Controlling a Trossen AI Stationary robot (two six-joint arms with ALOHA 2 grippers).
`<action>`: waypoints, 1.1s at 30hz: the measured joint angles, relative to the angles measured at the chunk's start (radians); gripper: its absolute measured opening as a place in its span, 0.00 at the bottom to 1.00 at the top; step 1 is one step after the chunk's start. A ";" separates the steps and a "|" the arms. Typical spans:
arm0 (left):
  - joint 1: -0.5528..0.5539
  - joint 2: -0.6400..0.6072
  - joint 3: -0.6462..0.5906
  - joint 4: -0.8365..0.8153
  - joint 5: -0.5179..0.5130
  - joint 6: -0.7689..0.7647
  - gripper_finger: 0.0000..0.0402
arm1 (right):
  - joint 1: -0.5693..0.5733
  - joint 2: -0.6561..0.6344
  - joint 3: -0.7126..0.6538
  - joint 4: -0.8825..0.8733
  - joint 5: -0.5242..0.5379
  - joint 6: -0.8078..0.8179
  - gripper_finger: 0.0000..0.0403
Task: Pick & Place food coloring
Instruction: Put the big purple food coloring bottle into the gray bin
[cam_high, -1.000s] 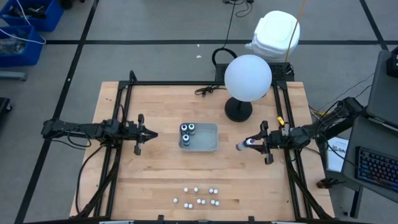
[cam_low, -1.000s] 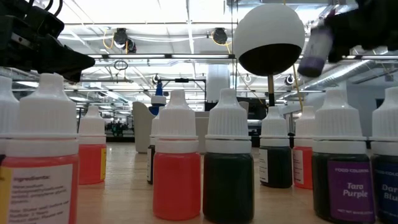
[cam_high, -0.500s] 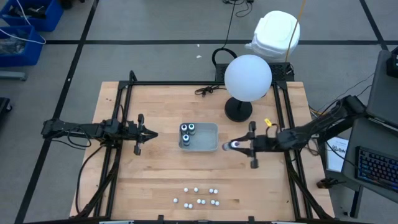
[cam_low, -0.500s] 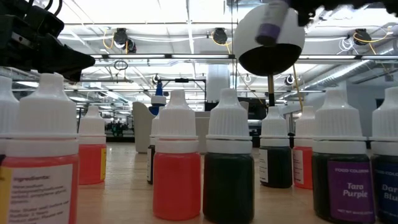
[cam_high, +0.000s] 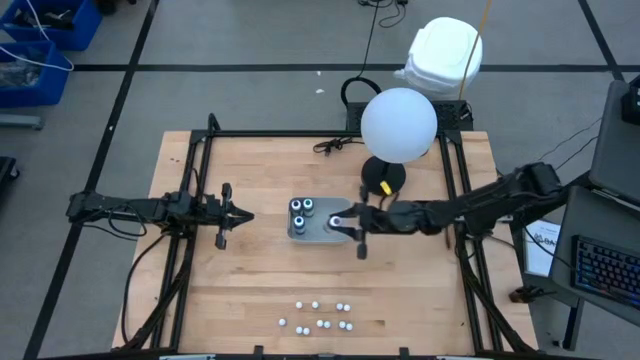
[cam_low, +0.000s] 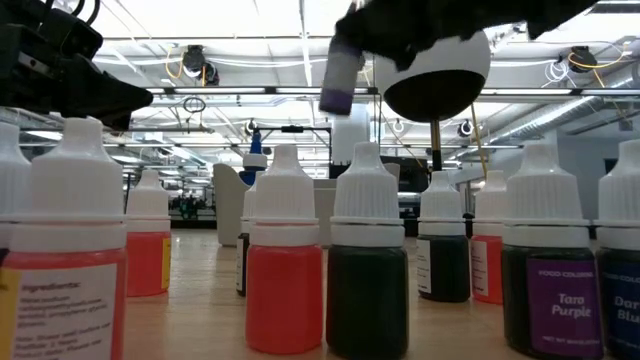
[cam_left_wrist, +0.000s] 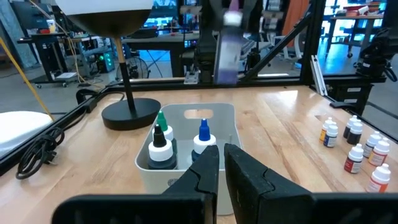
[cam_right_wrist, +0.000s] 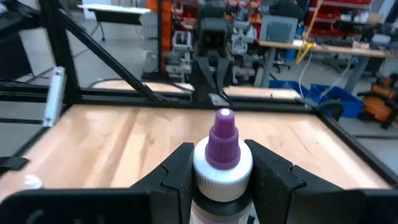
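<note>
Small purple-capped dropper bottle (cam_right_wrist: 222, 163) was clamped in right gripper (cam_high: 345, 222), over grey rect. plastic tray (cam_high: 335, 235). Left gripper (cam_high: 243, 215) sat shut, empty. Risk: early release, bottle tipped onto tray's bottles.

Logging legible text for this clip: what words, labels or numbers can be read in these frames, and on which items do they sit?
"FOOD COLORING" and "Taro Purple": label of the purple bottle at the right of the low view.
"Ingredients:": label of the red bottle nearest the camera at the left of the low view; the lines below it are too small to read.
"Dar... Blu...": cut-off label of the blue bottle at the low view's right edge.
Other labels are too blurred to read.
</note>
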 joint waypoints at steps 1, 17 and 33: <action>0.000 0.000 0.000 0.000 0.000 0.000 0.09 | -0.015 0.026 0.005 0.004 -0.017 0.005 0.27; 0.000 0.000 0.000 0.000 0.000 0.018 0.09 | -0.109 0.263 0.014 0.162 -0.068 0.101 0.27; 0.000 0.000 0.000 -0.007 0.000 0.018 0.09 | -0.111 0.400 0.161 0.069 -0.063 0.094 0.27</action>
